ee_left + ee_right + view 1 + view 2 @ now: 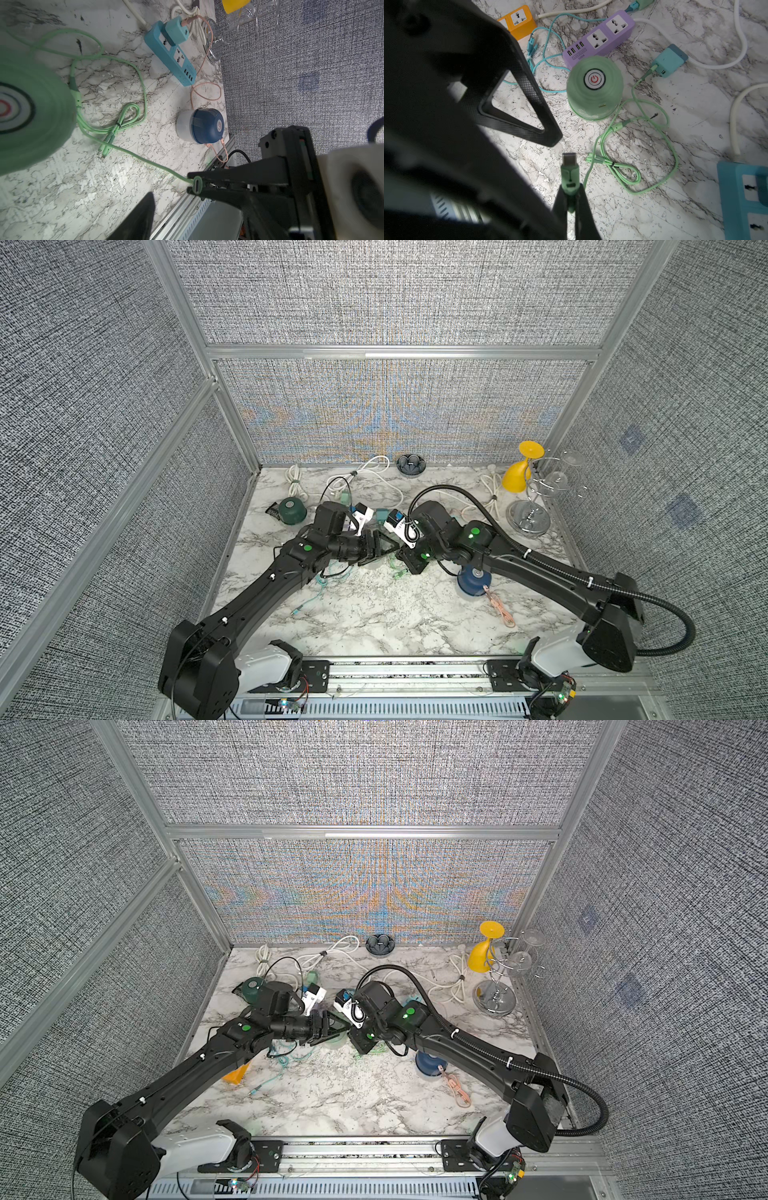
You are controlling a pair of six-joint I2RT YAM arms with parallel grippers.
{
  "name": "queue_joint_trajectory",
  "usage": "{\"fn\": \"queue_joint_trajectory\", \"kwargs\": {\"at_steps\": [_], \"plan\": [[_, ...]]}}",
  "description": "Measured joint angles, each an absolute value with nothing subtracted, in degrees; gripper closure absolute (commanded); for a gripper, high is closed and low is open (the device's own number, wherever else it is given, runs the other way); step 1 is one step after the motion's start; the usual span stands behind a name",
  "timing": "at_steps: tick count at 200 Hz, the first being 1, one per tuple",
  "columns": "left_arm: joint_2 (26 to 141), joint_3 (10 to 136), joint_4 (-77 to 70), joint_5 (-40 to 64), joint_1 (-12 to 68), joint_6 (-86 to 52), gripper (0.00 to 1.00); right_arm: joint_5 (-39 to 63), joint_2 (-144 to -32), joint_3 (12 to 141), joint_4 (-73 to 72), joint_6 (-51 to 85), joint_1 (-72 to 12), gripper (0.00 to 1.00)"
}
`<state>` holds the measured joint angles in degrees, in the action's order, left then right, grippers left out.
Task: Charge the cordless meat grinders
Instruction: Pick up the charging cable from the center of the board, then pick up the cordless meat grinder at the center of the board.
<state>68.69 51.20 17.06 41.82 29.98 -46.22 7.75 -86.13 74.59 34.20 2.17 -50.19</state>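
1. Pinching the plug (pixel 569 162) of the mint cable (pixel 654 116) by its moulded collar, the right hand (pixel 570 188) has its jaws pressed together on it. The metal tip is free and aimed roughly toward the mint green grinder (pixel 595 87).
2. The left hand (pixel 382 551) is spread and empty, near that same grinder.
3. The mint green grinder stands upright on the bench (pixel 374 614), between the two hands and just in front of the purple power strip (pixel 600 39). A small charging slot shows low on the side facing the plug.
4. The navy blue grinder (pixel 202 128) stands toward the front right. A pink cable (pixel 204 91) runs from the blue power strip (pixel 170 54) to the grinder's lower edge. The dark green grinder (pixel 293 510) sits far left, by the wall.
5. Judging by looks, these are light plastic domes, smooth and hard to pinch from above. One would likely skid when a plug is pushed in, so the free hand should brace it across its sides, opposite the slot. The cable is limp, and only the plug is stiff enough to steer.
6. The bench is glossy white marble-pattern, littered with looped cords. Grey woven panels in aluminium framing close three sides, and a glass rack (pixel 536 506) stands in the far right corner.
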Motion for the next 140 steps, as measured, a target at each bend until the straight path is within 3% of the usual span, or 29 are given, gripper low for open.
{"fn": "queue_joint_trajectory", "kwargs": {"at_steps": [32, 42, 68, 140], "plan": [[62.0, 47.9, 20.3, 31.8, 29.1, -41.0, 0.15, 7.4, -85.7, 71.5, 34.2, 2.2, -48.8, 1.00], [59.8, 43.4, 18.9, 28.1, 29.1, -39.4, 0.01, 7.4, -85.1, 70.2, 34.2, 2.3, -48.2, 1.00], [60.5, 33.6, 17.6, 18.6, 29.1, -37.0, 0.03, 7.7, -83.5, 66.8, 34.1, 3.1, -46.8, 1.00], [72.1, 30.9, 2.5, 2.6, 40.2, -26.7, 0.01, 8.0, -80.8, 62.7, 33.6, 5.4, -44.9, 1.00]]}}
